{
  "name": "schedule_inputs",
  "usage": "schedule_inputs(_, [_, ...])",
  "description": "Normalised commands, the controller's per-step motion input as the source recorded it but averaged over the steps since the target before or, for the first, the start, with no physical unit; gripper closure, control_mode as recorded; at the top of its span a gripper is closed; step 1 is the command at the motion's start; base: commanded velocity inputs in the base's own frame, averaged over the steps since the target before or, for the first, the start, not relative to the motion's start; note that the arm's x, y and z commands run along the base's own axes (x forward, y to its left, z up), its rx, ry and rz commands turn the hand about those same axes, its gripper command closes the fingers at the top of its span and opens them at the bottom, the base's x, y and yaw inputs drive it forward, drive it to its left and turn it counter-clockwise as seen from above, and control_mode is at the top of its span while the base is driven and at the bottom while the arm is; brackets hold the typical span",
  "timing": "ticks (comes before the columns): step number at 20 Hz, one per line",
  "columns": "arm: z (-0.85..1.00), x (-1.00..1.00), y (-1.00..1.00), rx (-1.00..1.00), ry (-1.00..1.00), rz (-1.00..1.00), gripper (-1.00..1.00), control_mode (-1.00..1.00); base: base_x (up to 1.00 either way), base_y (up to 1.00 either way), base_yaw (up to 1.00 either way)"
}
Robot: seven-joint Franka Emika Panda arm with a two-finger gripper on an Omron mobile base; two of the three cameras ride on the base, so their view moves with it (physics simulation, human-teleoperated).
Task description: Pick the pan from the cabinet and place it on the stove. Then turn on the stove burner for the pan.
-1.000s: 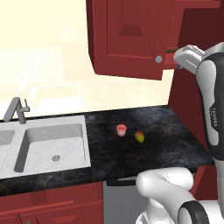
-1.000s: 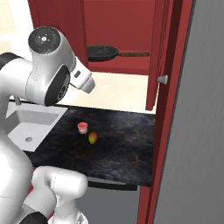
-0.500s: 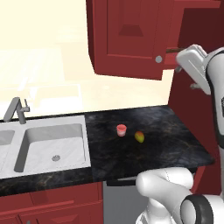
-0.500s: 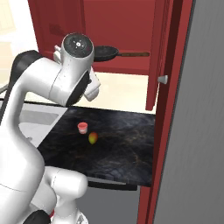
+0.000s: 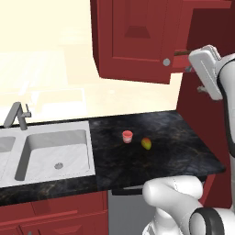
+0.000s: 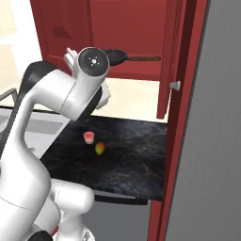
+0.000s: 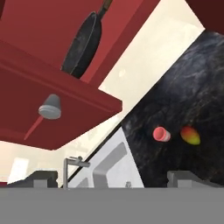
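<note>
Spanning the scene above and ahead of the raised gripper: dark red wall cabinet, doors swung open, round silver knob on the nearest door edge. Lying below the gripper: black speckled counter, white sink basin set into it at the far side from the cabinet opening, grey faucet beside the basin. Resting on the cabinet shelf, beyond and above the finger tips and well apart from them: dark grey speckled pan, brown wooden handle pointing away toward the cabinet's far side; same pan seen just past the arm's round joint in the right base view. Standing on the counter beneath the hand: small pink cup, with a yellow-red fruit just beside it, apart from it. Gripper jaws spread wide, holding nothing, touching nothing.
</note>
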Motion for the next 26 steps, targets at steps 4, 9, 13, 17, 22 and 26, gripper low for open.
schedule_inputs(4, [0.00, 0.17, -0.07, 0.07, -0.06, -0.09, -1.00, -1.00, 0.00, 0.00, 0.00])
schedule_inputs(9, [0.00, 0.20, -0.13, 0.08, -0.01, -0.06, -1.00, -1.00, 0.00, 0.00, 0.00])
schedule_inputs(13, [0.00, 0.32, -0.20, 0.10, 0.00, -0.01, -1.00, -1.00, 0.00, 0.00, 0.00])
schedule_inputs(17, [0.00, 0.39, -0.15, 0.12, 0.00, 0.00, -1.00, -1.00, 0.00, 0.00, 0.00])
schedule_inputs(22, [0.00, 0.45, -0.05, 0.13, 0.00, 0.00, -1.00, -1.00, 0.00, 0.00, 0.00])
schedule_inputs(26, [0.00, 0.48, -0.01, 0.10, 0.00, 0.00, -1.00, -1.00, 0.00, 0.00, 0.00])
